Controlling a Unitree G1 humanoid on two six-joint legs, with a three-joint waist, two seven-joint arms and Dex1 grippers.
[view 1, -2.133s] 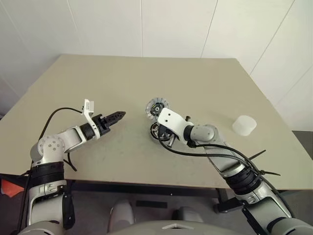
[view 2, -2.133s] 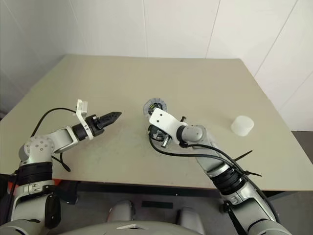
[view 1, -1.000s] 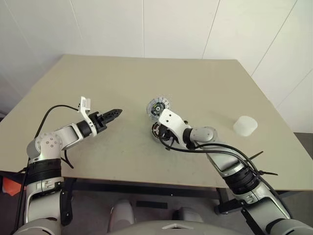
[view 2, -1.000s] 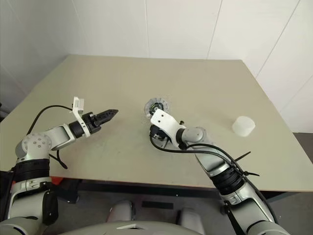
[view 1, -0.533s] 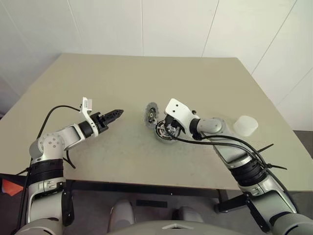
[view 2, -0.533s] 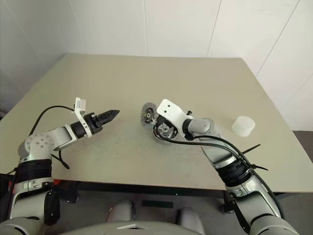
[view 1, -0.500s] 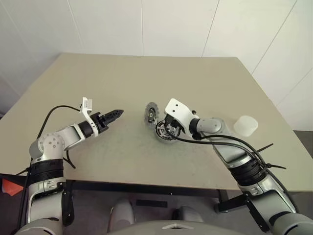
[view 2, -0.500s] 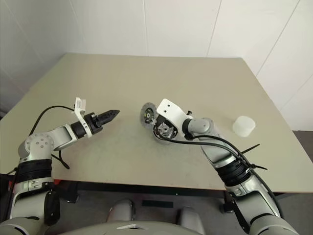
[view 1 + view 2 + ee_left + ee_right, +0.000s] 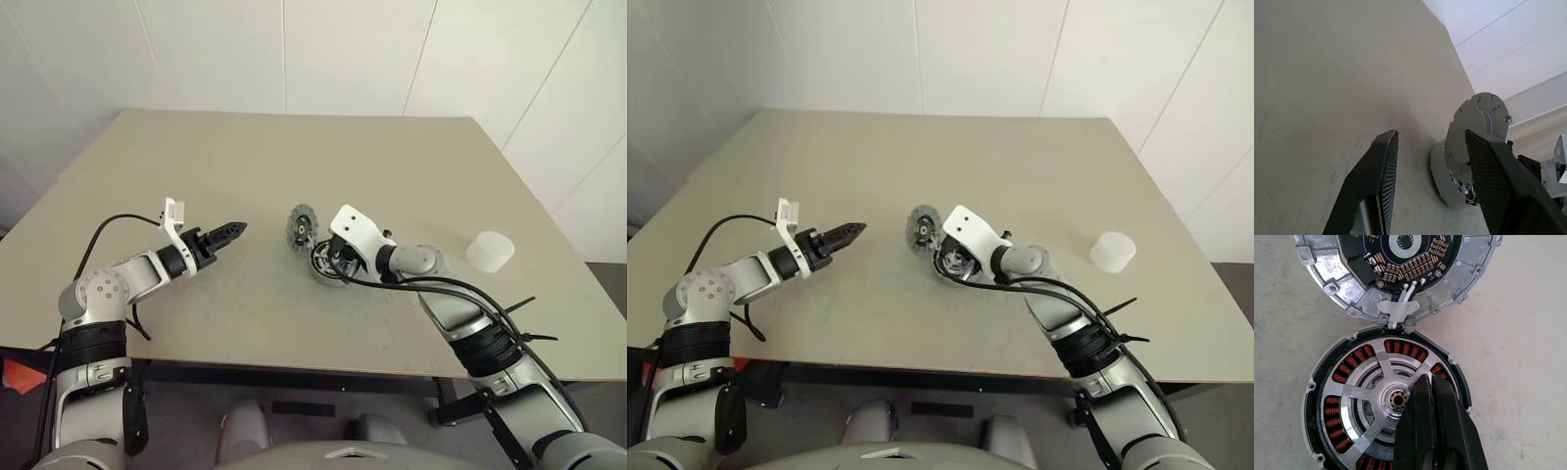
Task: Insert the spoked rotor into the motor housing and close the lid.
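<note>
The motor housing point(image 9: 1313, 382) lies on the table just right of centre, its copper windings showing. The spoked rotor point(image 9: 1387, 379) sits inside it, silver spokes and hub up. The lid point(image 9: 301, 227) stands tilted up at the housing's far left edge, tied to it by short white wires, its circuit-board face point(image 9: 1400, 264) turned toward the housing. My right gripper point(image 9: 1425, 382) is shut and empty, with its tips over the rotor beside the hub. My left gripper point(image 9: 235, 231) hovers open and empty to the left, pointing at the lid's grey back point(image 9: 1476, 125).
A translucent white plastic cup point(image 9: 489, 251) stands alone near the table's right edge. The beige table point(image 9: 196, 147) is bare to the far left and behind the motor. Black cables trail along my right forearm point(image 9: 460, 304).
The lid, lying flat a second ago, has tipped up on its edge beside the housing. My right gripper has shifted slightly over the housing. The left arm has stayed still.
</note>
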